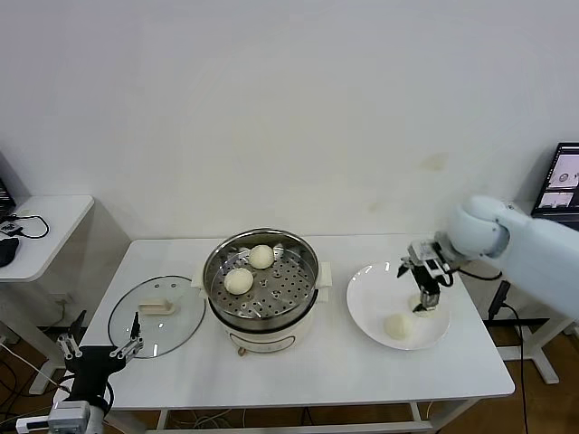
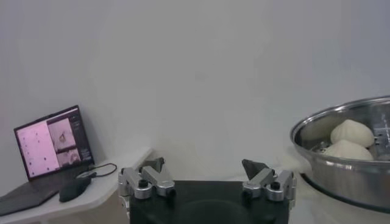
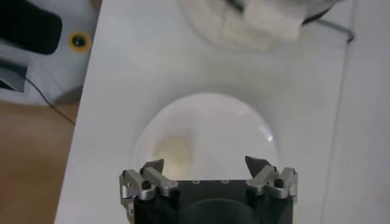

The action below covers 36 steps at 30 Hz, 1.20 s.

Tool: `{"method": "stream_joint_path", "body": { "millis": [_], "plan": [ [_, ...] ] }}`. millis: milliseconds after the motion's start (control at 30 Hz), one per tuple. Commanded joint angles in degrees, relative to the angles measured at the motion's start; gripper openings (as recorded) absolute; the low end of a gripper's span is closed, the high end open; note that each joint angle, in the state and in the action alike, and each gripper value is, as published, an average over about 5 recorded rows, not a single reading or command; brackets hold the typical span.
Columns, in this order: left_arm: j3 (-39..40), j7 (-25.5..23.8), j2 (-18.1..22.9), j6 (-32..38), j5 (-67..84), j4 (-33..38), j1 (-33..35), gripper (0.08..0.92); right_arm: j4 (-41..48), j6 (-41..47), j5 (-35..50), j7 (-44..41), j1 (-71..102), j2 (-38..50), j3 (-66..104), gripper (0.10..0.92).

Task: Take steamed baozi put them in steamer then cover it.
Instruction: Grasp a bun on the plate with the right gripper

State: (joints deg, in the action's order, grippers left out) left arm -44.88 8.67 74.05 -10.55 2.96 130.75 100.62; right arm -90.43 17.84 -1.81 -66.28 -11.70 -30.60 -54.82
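Note:
The steel steamer (image 1: 215, 298) stands mid-table on its white base, uncovered, with two baozi (image 1: 261, 257) (image 1: 239, 281) on its perforated tray. Two more baozi (image 1: 396, 326) lie on the white plate (image 1: 371, 298) to the right. My right gripper (image 1: 425, 294) hangs open and empty well above the plate. The glass cover (image 1: 156, 316) lies flat on the table left of the steamer. My left gripper (image 1: 99, 348) waits open and empty off the table's front-left corner (image 2: 204, 167), facing the back wall.
A small side table (image 1: 45, 226) stands at the far left with a laptop (image 2: 52, 143) and a mouse (image 2: 74, 189) on it. A monitor (image 1: 563, 181) sits at the far right. Bare tabletop runs along the front edge.

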Motion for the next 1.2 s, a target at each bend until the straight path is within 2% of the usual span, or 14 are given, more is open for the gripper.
{"method": "stream_joint_path", "body": {
  "millis": [33, 800, 900, 1200],
  "plan": [
    [0.0, 0.0, 0.0, 0.0, 0.0, -0.3, 0.0, 0.823, 3.1, -1.4, -7.1, 0.2, 13.1, 0.8, 6.5, 0.823],
    [-0.5, -0.1, 0.0, 0.0, 0.0, -1.2, -0.4, 0.823, 13.7, -1.5, -9.3, 3.1, 17.9, -10.4, 9.5, 0.808],
    [-0.5, -0.1, 0.1, 0.0, 0.0, -1.3, -0.5, 0.823, 14.5, -1.3, -9.4, 3.3, 17.9, -11.1, 9.4, 0.787],
    [-0.5, -0.1, 0.2, 0.0, 0.0, -1.4, -0.5, 0.823, 15.1, -0.8, -9.0, 2.5, 17.1, -11.4, 9.5, 0.651]
  ]
}}
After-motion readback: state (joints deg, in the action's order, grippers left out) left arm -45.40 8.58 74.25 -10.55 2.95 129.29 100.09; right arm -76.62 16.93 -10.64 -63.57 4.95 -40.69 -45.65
